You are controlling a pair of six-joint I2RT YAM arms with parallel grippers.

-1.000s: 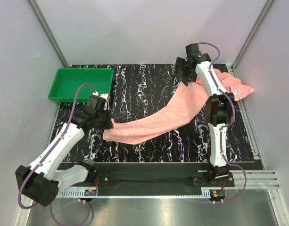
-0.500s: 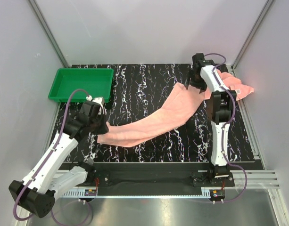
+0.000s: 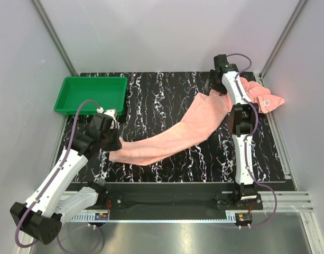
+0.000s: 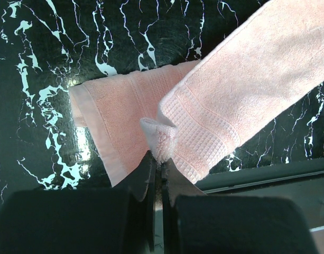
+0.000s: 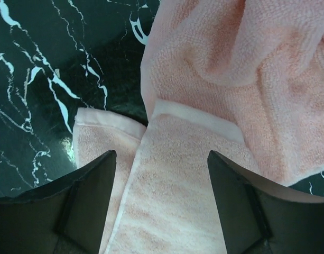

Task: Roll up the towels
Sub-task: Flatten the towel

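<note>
While two arms reach over the black table [image 3: 162,90] with white streaks, one green tray [image 3: 90,78] sits at a far corner of it.

I count two pink towels. One long towel [image 3: 177,135] lies stretched out on the table. One end is close to the tray, just in front of it. The other end is well away from the tray, across the table from it. The second towel [image 3: 265,98] lies in a bunched heap at the spot farthest from the tray. It is past the long towel's far end and touches it. One small white label [image 3: 266,102] shows on that heap.

I count two grippers. The left gripper [image 4: 157,159] is the one near the tray. Its two fingers are pressed tight together, and a little pinch of the long towel's corner sticks up between them. In the left wrist view, that end of the towel is folded over on itself. A band of small squares runs across it near the edge.

The right gripper [image 5: 159,159] is the one far from the tray. Its two fingers [image 5: 88,201] stand wide apart and hold nothing. They hang over the far end of the long towel, and the pale hem of that end shows between them. The bunched towel lies right behind that hem. I cannot tell if the fingers touch the cloth.
</note>
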